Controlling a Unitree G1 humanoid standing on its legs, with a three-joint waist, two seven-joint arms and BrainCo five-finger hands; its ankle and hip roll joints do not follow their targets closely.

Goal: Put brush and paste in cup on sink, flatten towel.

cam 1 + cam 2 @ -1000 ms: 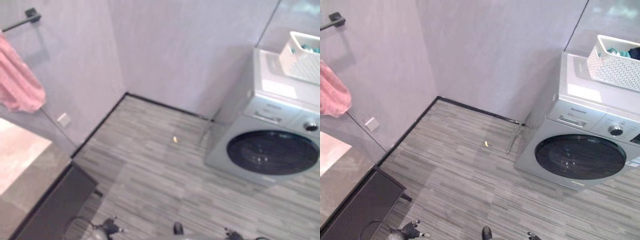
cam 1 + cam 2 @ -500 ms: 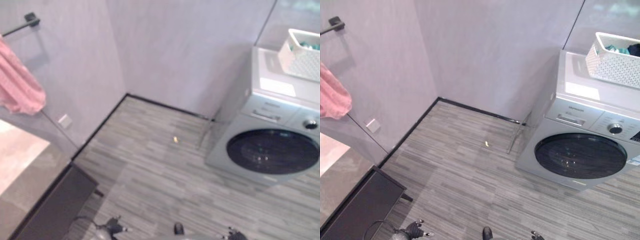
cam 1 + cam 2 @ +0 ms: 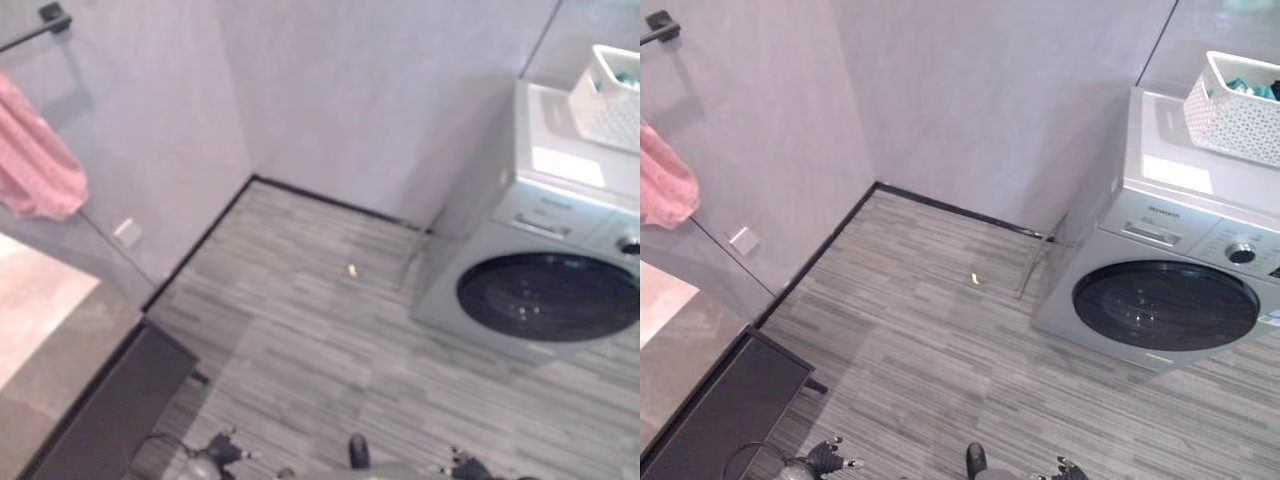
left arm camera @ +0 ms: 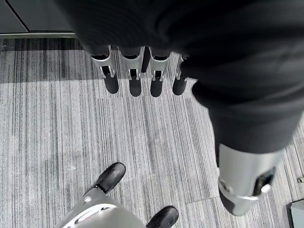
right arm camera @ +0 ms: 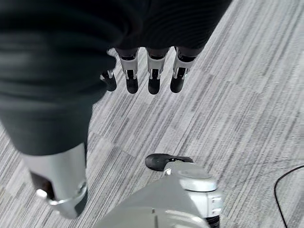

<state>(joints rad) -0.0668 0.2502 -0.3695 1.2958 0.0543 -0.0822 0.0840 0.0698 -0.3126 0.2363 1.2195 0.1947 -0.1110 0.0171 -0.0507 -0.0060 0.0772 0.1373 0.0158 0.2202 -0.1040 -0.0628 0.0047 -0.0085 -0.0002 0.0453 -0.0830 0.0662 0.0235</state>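
Observation:
A pink towel (image 3: 35, 160) hangs bunched from a black wall rail (image 3: 40, 18) at the far left. Below it lies the pale stone counter (image 3: 40, 320) of the sink unit. My left hand (image 4: 135, 80) hangs over the striped grey floor with straight fingers and nothing in it; it also shows as the left hand (image 3: 825, 457) at the bottom edge of the right eye view. My right hand (image 5: 152, 76) hangs the same way, fingers straight and empty, low at the right hand (image 3: 1065, 467) spot near the bottom edge.
A washing machine (image 3: 1170, 290) stands at the right with a white basket (image 3: 1240, 105) of clothes on top. A dark cabinet front (image 3: 720, 410) runs under the counter. A small yellow scrap (image 3: 975, 279) lies on the floor.
The whole picture has shifted a little, so the camera moved. Both hands have moved slightly sideways; the towel has not moved.

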